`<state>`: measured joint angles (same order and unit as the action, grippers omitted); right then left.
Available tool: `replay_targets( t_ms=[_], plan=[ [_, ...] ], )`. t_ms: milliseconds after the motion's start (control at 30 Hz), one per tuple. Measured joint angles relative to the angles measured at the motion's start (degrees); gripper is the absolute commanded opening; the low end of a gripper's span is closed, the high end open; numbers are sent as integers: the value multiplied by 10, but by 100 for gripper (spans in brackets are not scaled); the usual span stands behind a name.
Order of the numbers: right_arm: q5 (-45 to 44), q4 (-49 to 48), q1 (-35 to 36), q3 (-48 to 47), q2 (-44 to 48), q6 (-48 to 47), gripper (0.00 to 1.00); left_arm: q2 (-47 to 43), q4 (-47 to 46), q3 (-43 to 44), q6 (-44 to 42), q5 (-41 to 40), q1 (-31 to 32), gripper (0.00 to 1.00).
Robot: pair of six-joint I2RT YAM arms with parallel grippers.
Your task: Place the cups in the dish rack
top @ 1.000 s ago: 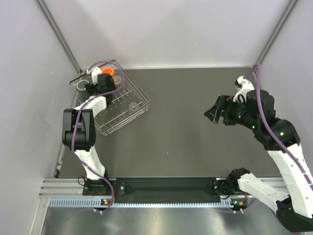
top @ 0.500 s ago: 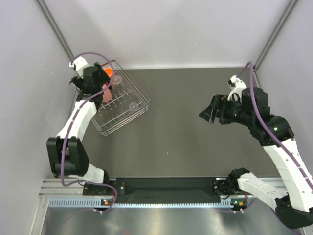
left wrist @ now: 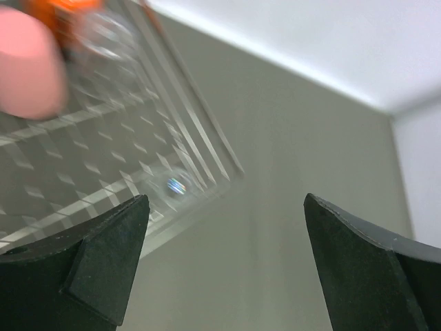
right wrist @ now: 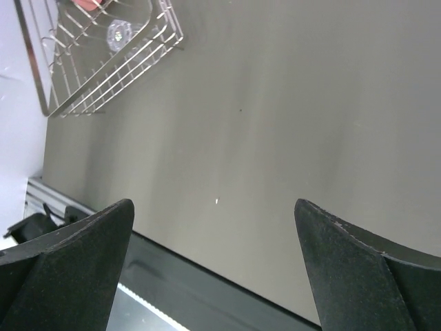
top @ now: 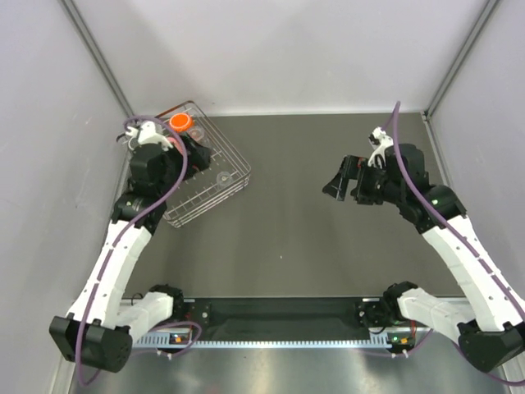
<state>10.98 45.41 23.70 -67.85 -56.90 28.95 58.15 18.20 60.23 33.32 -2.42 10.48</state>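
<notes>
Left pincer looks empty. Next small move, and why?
Probably draw the left pincer up and back from the square silver wire dish rack: it is open and empty, and the bright orange mug and a clear see-through tumbler already sit inside.

Left gripper (left wrist: 224,200) retracts from the rack's (top: 224,139) far-left corner, uncovering the mug (top: 180,123); right gripper (right wrist: 212,203) shifts left.

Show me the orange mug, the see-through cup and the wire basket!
orange mug (top: 180,123), top view, on its orange top.
clear tumbler (top: 222,176), top view, on its round middle.
dish rack (top: 195,201), top view, on its bare grid bottom.
</notes>
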Motion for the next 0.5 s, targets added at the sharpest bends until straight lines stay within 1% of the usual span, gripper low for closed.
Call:
replay_targets(
  t_ms=[100, 233, 333, 500],
  plan=[
    [-5, -21, 0, 27, 0, 13, 100, -9, 16, -9, 9, 42, 60, 99],
    [-9, -49, 0, 81, 0, 48, 100, -7, 18, -24, 27, 63, 179, 99],
    [-2, -78, 0, 136, 0, 78, 100, -4, 7, -43, 45, 75, 243, 99],
    [12, -124, 0, 211, 23, 115, 100, -2, -16, -49, 56, 91, 252, 99]
  ],
)
